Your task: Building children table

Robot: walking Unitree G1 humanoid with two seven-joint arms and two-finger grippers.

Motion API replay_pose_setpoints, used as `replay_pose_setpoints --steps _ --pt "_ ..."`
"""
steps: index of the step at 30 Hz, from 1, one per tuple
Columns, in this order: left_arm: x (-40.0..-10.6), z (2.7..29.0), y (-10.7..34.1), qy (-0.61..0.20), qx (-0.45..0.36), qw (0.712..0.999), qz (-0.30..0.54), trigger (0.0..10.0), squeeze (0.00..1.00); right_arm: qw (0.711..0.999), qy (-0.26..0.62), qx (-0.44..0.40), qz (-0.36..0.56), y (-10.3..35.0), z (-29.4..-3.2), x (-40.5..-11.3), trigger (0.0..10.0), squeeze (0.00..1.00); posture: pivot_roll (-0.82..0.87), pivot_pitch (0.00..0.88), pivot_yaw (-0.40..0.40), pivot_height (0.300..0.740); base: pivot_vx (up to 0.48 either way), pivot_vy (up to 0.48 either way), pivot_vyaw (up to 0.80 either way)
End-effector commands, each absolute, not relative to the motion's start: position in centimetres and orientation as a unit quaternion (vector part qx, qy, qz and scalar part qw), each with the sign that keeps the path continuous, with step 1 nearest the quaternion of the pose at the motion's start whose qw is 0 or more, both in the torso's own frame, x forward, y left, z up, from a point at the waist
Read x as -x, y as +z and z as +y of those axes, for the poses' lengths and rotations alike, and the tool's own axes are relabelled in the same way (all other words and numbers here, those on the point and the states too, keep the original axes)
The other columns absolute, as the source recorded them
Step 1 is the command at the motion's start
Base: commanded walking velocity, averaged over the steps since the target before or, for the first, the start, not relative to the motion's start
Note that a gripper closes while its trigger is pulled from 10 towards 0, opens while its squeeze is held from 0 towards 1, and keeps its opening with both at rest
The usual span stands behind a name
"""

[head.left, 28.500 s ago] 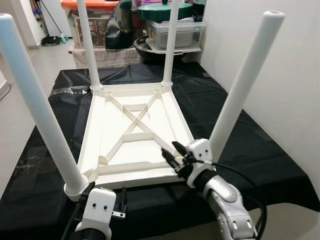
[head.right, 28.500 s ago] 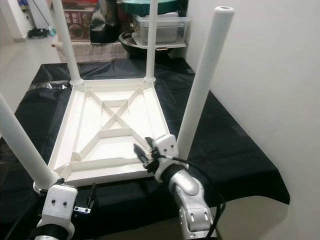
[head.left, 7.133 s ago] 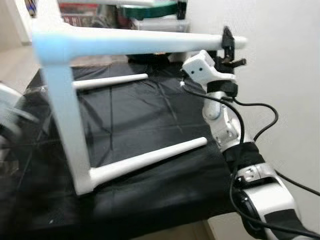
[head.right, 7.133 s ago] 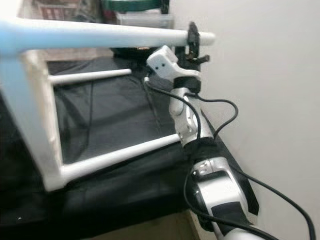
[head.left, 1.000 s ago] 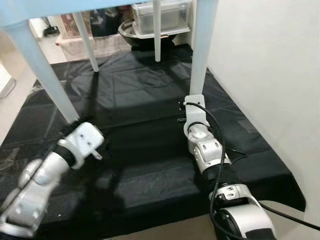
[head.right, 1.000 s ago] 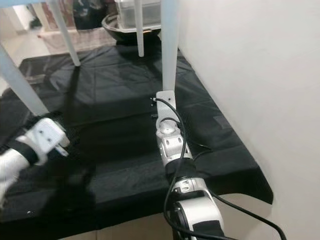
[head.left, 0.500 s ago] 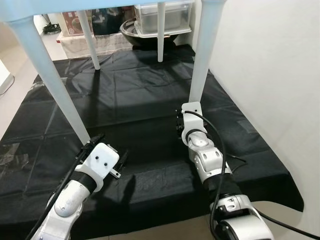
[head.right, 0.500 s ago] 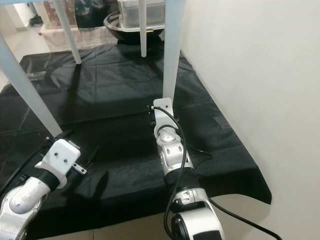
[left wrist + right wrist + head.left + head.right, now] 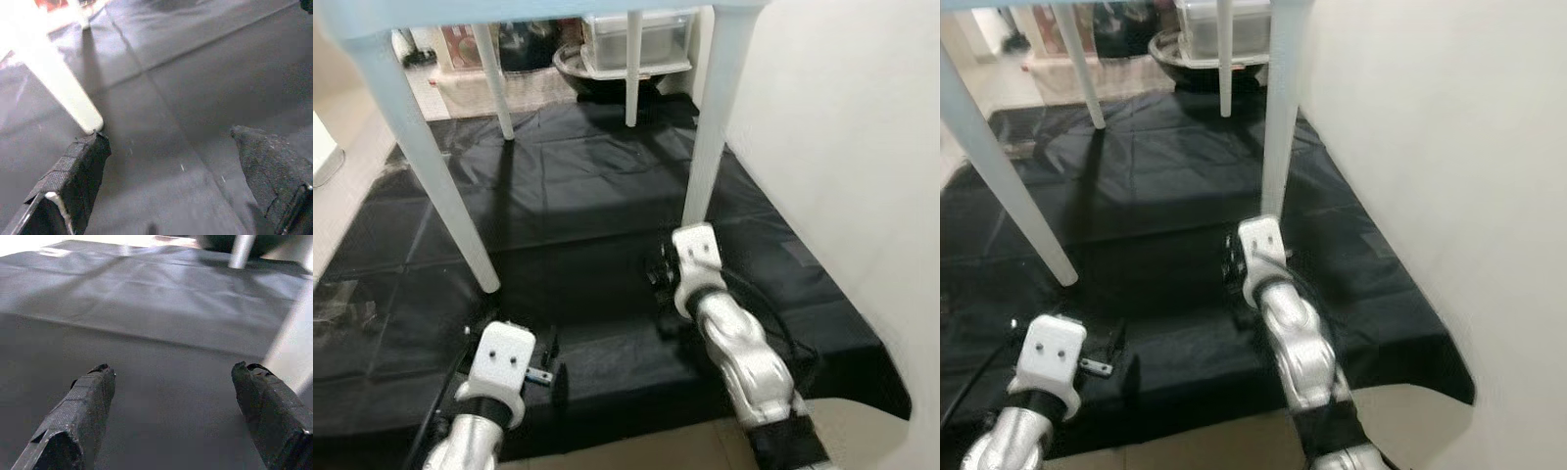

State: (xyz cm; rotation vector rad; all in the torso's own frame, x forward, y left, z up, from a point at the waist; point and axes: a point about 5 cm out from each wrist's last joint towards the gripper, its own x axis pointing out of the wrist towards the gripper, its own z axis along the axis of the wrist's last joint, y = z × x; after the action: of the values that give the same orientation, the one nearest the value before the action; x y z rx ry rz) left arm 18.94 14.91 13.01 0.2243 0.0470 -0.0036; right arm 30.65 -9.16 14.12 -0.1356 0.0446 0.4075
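Black cloth (image 9: 578, 196) covers the work surface, and the children's table (image 9: 548, 10) now stands upright on it with all four legs down. Half a minute ago it lay top-down with its legs in the air, and seven seconds ago it was tipped on its side with the right tool near the end of one leg, so the flip is done. By these views the build looks finished or nearly so. The near left leg (image 9: 431, 166) ends on the cloth just ahead of the left tool (image 9: 171, 181), close to one finger but not touching it. The near right leg (image 9: 710, 127) lands just beyond the right tool (image 9: 171, 416).

Compared with half a second ago both arms have pulled back toward the robot, and the left one sits lower and nearer the cloth's edge. Both tools have their fingers spread wide with nothing between them, only bare cloth.

Storage bins (image 9: 636, 44) sit behind the far legs. A light wall (image 9: 842, 147) runs along the right side.
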Motion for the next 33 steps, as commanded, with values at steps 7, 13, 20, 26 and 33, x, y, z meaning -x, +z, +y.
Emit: replay_pose_setpoints --steps 7,13,20,26,33 --pt "-17.4 13.8 11.8 0.006 -0.085 0.995 0.046 10.0 0.0 0.972 0.231 0.05 0.0 13.5 -9.2 -29.1 10.0 0.0 0.01 0.073 -0.029 0.734 0.0 0.0 0.46" --pt "-17.3 13.5 11.4 0.004 -0.09 0.995 0.051 10.0 0.0 0.968 0.247 0.041 0.005 13.4 -8.8 -28.6 10.0 0.0 0.0 0.068 -0.028 0.734 0.0 0.0 0.56" --pt "-17.4 13.3 11.0 0.01 -0.09 0.994 0.052 10.0 0.0 0.97 0.237 0.051 0.009 12.6 -8.7 -28.0 10.0 0.0 -0.01 0.048 -0.021 0.734 0.0 0.0 0.0" --pt "-17.3 13.2 10.8 0.008 -0.088 0.995 0.055 10.0 0.0 0.974 0.221 0.044 -0.009 12.4 -9.0 -27.9 10.0 0.0 -0.02 0.039 -0.015 0.734 0.0 0.0 0.0" --pt "-17.3 13.0 10.6 0.005 -0.094 0.994 0.054 10.0 0.0 0.97 0.238 0.041 0.003 11.9 -9.1 -27.3 10.0 0.0 -0.02 0.035 -0.015 0.734 0.0 0.0 -0.11"
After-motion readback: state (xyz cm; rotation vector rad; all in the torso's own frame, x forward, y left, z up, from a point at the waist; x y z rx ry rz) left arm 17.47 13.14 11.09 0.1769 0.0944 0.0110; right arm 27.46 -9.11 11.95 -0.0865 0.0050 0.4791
